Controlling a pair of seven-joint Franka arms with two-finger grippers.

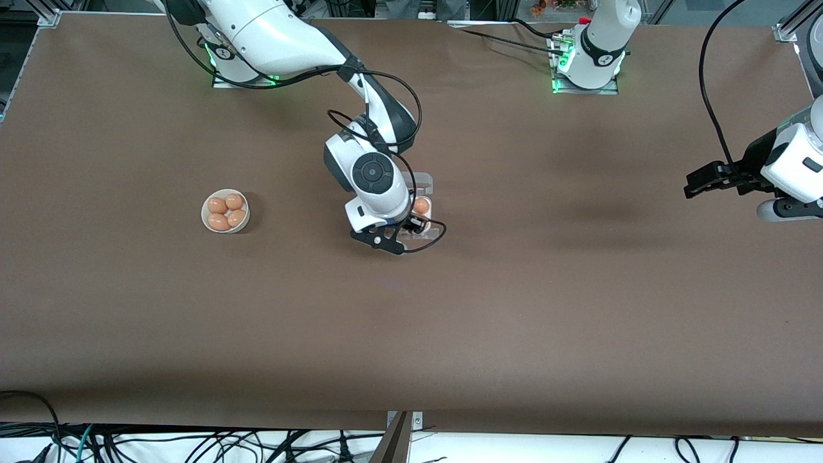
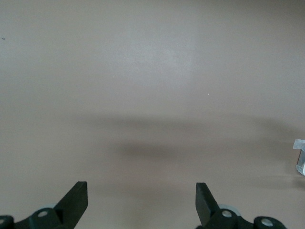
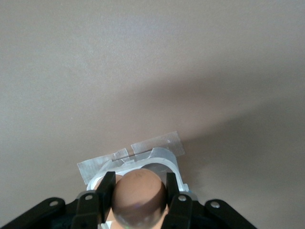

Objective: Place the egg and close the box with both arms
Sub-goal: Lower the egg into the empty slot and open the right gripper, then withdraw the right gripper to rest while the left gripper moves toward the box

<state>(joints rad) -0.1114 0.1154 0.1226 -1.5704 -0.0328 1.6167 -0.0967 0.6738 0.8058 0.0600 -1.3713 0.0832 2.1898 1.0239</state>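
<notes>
Gripping an egg point(image 3: 139, 193) — right gripper point(image 3: 139, 196) over the box point(image 3: 157, 160).

White arms point(image 1: 283, 38); black joint bands; black cables; green base lights
</notes>
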